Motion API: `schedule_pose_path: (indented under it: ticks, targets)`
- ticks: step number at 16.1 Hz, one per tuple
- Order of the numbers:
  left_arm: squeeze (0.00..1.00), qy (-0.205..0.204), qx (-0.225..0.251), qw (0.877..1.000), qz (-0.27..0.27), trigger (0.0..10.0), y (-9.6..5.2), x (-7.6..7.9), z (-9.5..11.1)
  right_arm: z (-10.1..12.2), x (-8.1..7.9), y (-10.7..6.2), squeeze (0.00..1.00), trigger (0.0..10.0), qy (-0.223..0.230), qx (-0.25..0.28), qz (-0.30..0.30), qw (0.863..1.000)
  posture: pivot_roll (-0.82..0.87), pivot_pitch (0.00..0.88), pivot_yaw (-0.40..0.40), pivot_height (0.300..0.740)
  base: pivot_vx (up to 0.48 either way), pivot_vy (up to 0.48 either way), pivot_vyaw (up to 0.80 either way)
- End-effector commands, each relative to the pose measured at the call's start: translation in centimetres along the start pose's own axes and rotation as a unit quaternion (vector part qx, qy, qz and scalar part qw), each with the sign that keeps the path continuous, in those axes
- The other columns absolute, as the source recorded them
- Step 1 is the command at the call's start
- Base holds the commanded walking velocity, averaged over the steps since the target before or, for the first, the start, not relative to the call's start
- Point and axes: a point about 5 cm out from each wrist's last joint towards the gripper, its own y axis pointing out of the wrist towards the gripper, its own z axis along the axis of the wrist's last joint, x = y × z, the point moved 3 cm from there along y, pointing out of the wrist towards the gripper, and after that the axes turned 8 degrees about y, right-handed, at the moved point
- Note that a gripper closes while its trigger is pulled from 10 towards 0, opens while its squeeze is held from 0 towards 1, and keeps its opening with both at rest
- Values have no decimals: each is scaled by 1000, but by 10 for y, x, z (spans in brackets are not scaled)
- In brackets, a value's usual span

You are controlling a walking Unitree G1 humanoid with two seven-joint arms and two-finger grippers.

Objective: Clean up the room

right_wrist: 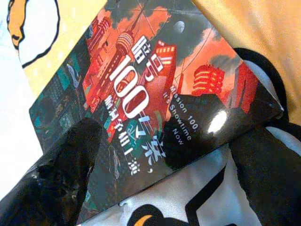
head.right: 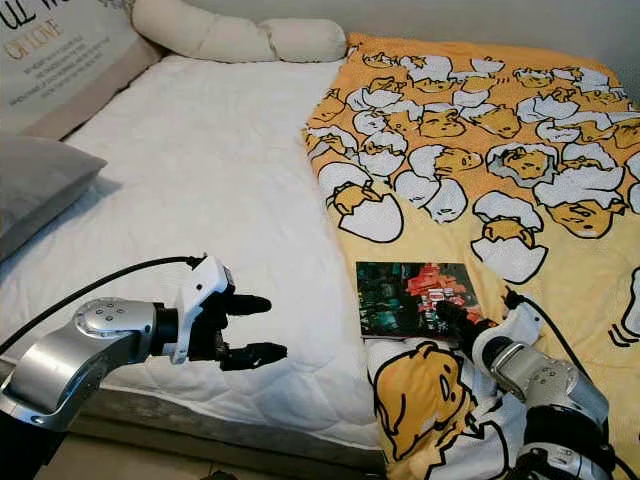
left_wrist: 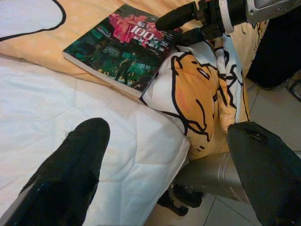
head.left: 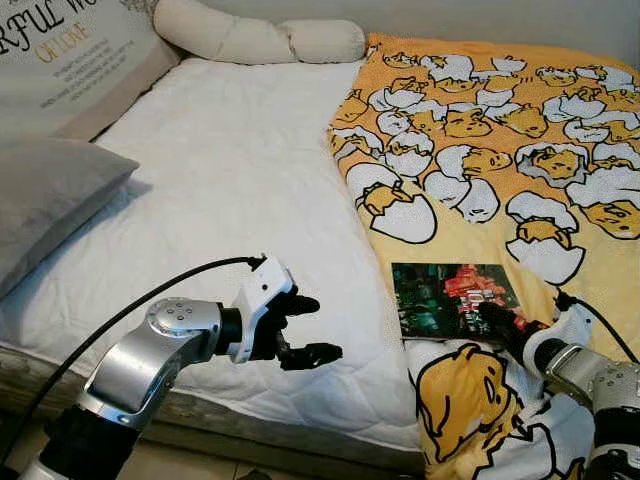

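A book (head.left: 450, 298) with a dark red-and-green city cover lies flat on the orange egg-print blanket (head.left: 480, 150), near the bed's front edge. My right gripper (head.left: 497, 318) is open at the book's near right corner. One finger (right_wrist: 70, 165) rests over the cover, and the other (right_wrist: 268, 165) sits beside the corner against the blanket fold. My left gripper (head.left: 322, 328) is open and holds nothing. It hovers over the white mattress (head.left: 230, 170), to the left of the book (left_wrist: 122, 49) and apart from it.
A grey pillow (head.left: 50, 200) lies at the left. A printed cushion (head.left: 60, 60) and a long cream bolster (head.left: 250, 38) sit at the head of the bed. The blanket hangs over the front edge toward the tiled floor (left_wrist: 277, 108).
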Motion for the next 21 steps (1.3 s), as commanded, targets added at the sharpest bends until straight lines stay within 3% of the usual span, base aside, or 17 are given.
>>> schedule_pose_path:
  ticks: [1, 10, 21]
  targets:
    - [1000, 12, -2, 1000, -2, 10000, -3, 0, 4, -4, 4, -1, 0, 10000, 5, -5, -7, 1000, -38, 0, 50, 740, 0, 0, 0]
    - [992, 13, 3, 1000, -5, 10000, -1, 2, 5, 16, 2, -9, 0, 10000, -4, 18, -3, 1000, -41, 0, 39, 740, 0, 0, 0]
    - [902, 14, 1, 1000, -7, 10000, 0, 0, 6, -18, 4, 18, 0, 10000, 14, -22, -4, 1000, -29, 0, 46, 740, 0, 0, 0]
